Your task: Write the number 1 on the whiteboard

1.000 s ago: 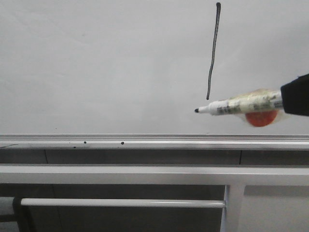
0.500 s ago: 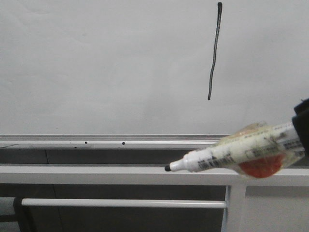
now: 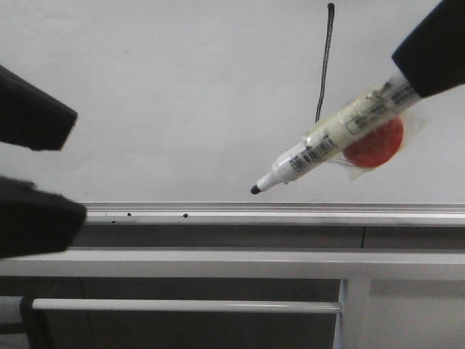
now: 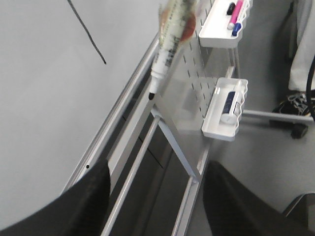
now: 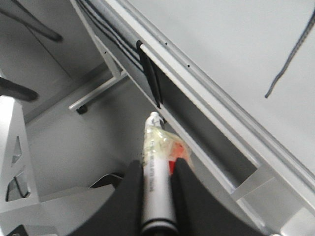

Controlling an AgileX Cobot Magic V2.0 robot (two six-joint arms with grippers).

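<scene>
The whiteboard point(image 3: 160, 94) is white with a silver frame edge. On it is the number 1 point(image 3: 325, 58), a thin black, slightly wavy near-vertical stroke. My right gripper point(image 3: 418, 65) is shut on a white-barrelled marker point(image 3: 327, 142) with an orange disc. The marker slants down-left in front of the board, below the stroke, its black tip just above the frame. The right wrist view shows the marker point(image 5: 156, 167) between the fingers of that gripper point(image 5: 156, 172) and the stroke point(image 5: 290, 54). My left gripper point(image 3: 65, 163) is open and empty at the left; it shows in its own wrist view point(image 4: 155, 196) too.
Grey metal rails point(image 3: 218, 262) run below the board's frame. In the left wrist view a pegboard carries two white trays point(image 4: 226, 108), the upper tray point(image 4: 224, 22) holding markers. A person's legs point(image 4: 302, 54) and a wheeled stand base point(image 4: 290, 123) are beyond.
The marker dropped from the stroke's foot to the rails, then rose again, now tilted tip down-left. My left gripper's open fingers have come into the front view at the left.
</scene>
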